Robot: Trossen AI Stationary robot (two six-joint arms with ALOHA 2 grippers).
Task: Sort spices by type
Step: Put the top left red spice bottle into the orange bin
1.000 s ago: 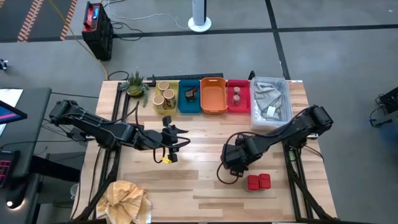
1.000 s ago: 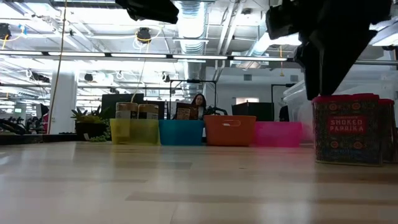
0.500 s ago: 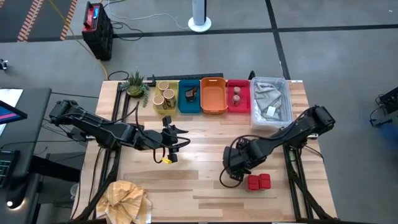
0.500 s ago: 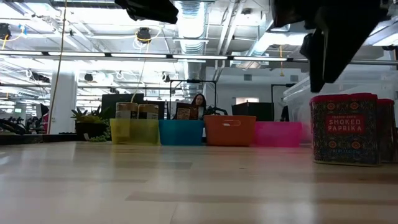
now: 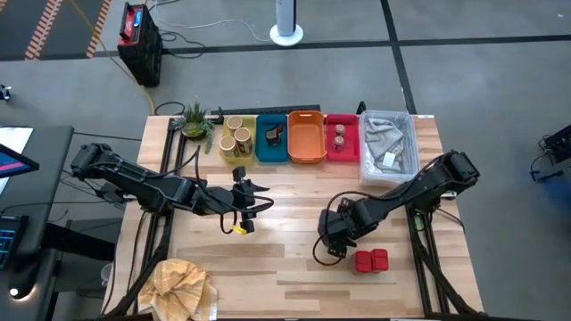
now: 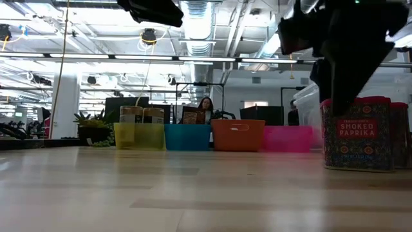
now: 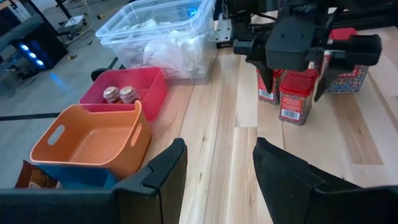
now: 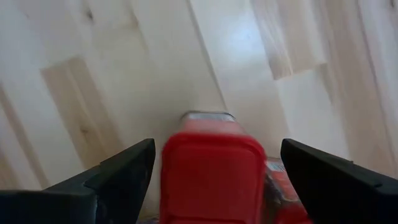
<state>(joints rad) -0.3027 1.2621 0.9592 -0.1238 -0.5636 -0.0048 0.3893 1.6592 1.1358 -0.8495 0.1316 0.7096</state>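
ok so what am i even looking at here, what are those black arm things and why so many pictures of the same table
It is one table filmed by four cameras at once: one overhead, one at tabletop height, and one on each arm's wrist. The black things are two robot arms with two-finger grippers. The right gripper hangs open over two red spice packs, its fingers either side of one red lid in its own wrist view, not gripping. The left gripper waits mid-table, part open, empty. Along the far edge stand a yellow tray with pale tubs, a blue tray, an empty orange tray, a red tray with two small jars, and a clear bin.
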